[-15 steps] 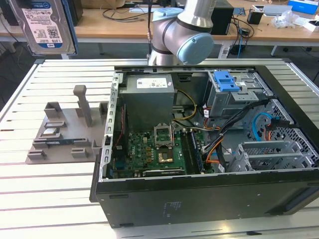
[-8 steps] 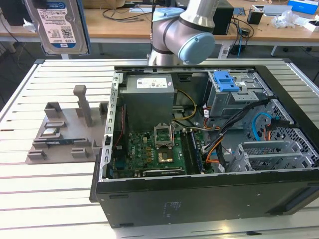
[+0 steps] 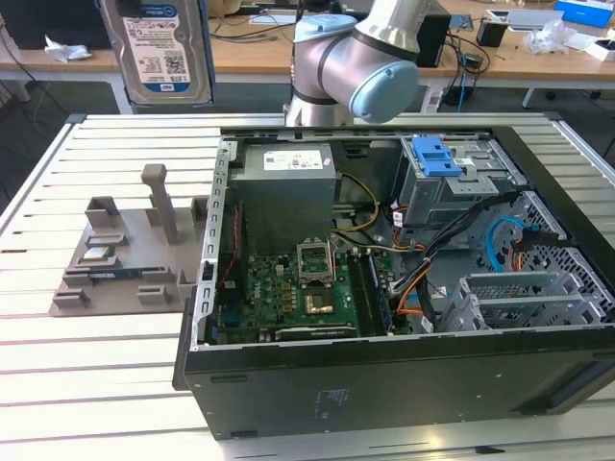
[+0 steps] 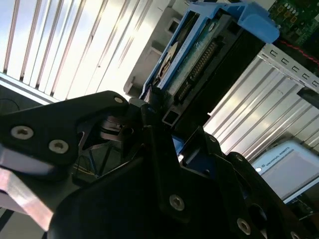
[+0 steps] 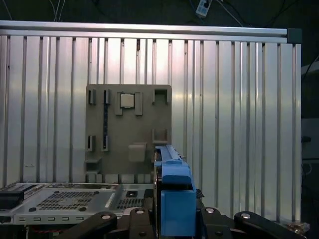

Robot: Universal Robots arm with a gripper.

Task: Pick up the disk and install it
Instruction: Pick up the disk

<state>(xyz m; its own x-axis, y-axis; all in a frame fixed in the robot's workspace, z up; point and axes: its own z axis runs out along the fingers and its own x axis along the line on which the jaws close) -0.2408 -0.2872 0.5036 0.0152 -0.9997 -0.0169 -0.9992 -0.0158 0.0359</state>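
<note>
Silver disk (image 3: 159, 46) is up off the worktop (image 3: 115, 384), gripped in your hand (image 5: 174, 218).
Your hand's clamped tight on the disk by its blue carrier rails (image 4: 244, 20), you can see that in both wrist views. In the exterior view the disk hangs label-out in the upper left of the frame, over the worktop's far edge, well apart from the open computer case (image 3: 404, 384) filling centre and right. Grey fixture plate (image 3: 125, 254) sits middle left just beside the case, and there's a blue bracket (image 3: 434, 154) inside the case at upper right.
</note>
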